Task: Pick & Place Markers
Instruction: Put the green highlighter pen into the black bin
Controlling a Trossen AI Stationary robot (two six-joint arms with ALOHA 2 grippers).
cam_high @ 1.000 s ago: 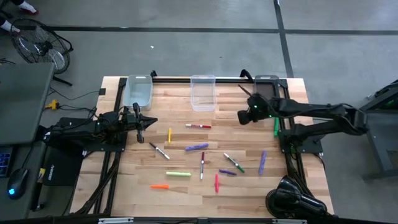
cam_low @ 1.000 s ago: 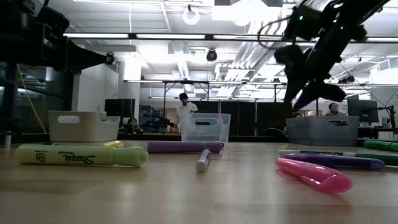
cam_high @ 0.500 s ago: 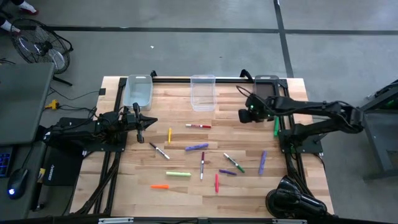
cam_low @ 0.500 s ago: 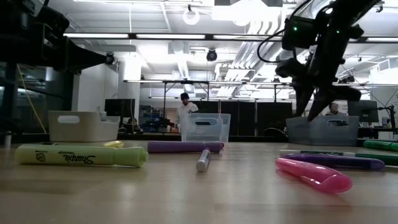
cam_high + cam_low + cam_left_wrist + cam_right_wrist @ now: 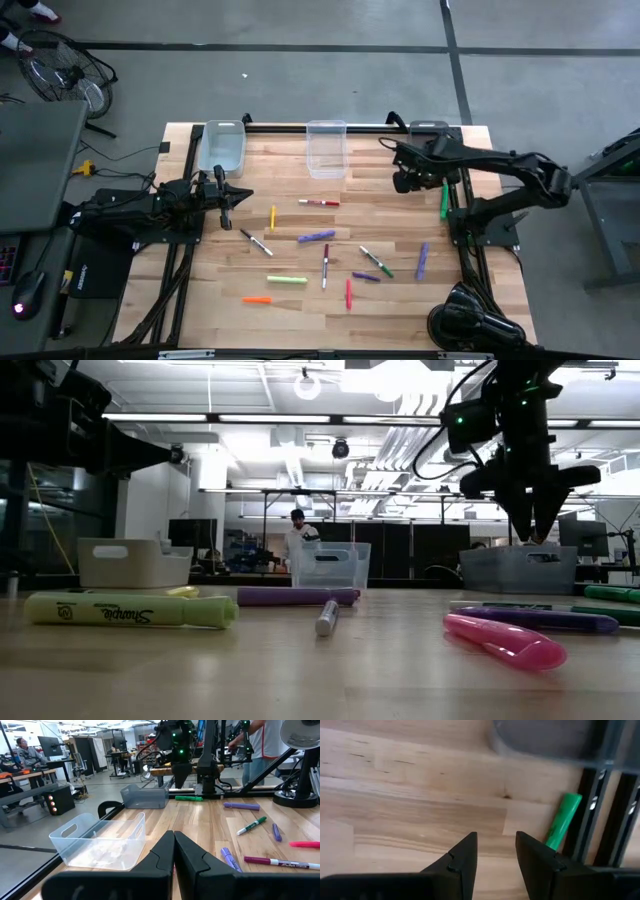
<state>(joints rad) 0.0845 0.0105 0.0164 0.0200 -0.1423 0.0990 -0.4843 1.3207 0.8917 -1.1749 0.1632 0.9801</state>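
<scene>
Swung since a second ago: my right gripper [image 5: 404, 183], from the table's middle toward the grey bin [image 5: 428, 134], jaws half open and empty, pointing down beside the green marker [image 5: 563, 818] I judge it is lining up on; left gripper [image 5: 226, 199] parked at its edge, shut on nothing; other markers [image 5: 316, 236] lie scattered mid-table

Wooden table [image 5: 290, 305] carries three bins along its far edge: opaque bin [image 5: 222, 147], clear bin [image 5: 326, 148], grey bin [image 5: 428, 135]; scattered markers [image 5: 317, 237] lie across its middle; green marker [image 5: 444, 203] lies near the right edge.
</scene>
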